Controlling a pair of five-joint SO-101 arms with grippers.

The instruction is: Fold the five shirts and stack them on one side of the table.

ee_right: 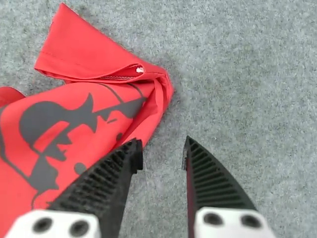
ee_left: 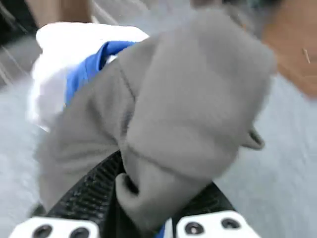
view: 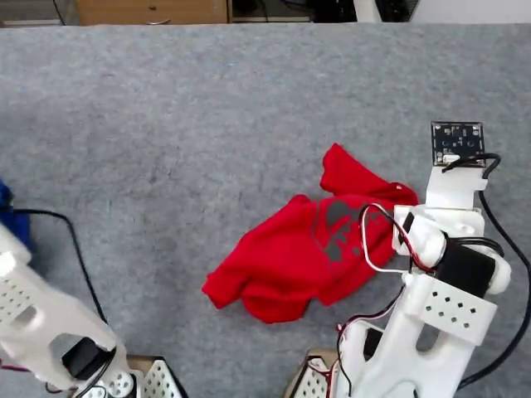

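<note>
The red shirt (view: 290,249) lies crumpled on the table (view: 149,124), just off its middle toward 4 o'clock in the high view. The right arm (view: 444,290) stands at the shirt's 3 o'clock. The right hand (ee_right: 161,148) is open and has hold of nothing. One of its fingers (ee_right: 111,173) hangs over the shirt's printed edge, the other over bare table just beside it. The left hand (ee_left: 163,173) is clamped on a fold of the grey shirt (ee_left: 188,99). Blue cloth (ee_left: 86,67) and white cloth (ee_left: 52,84) lie just behind that shirt.
</note>
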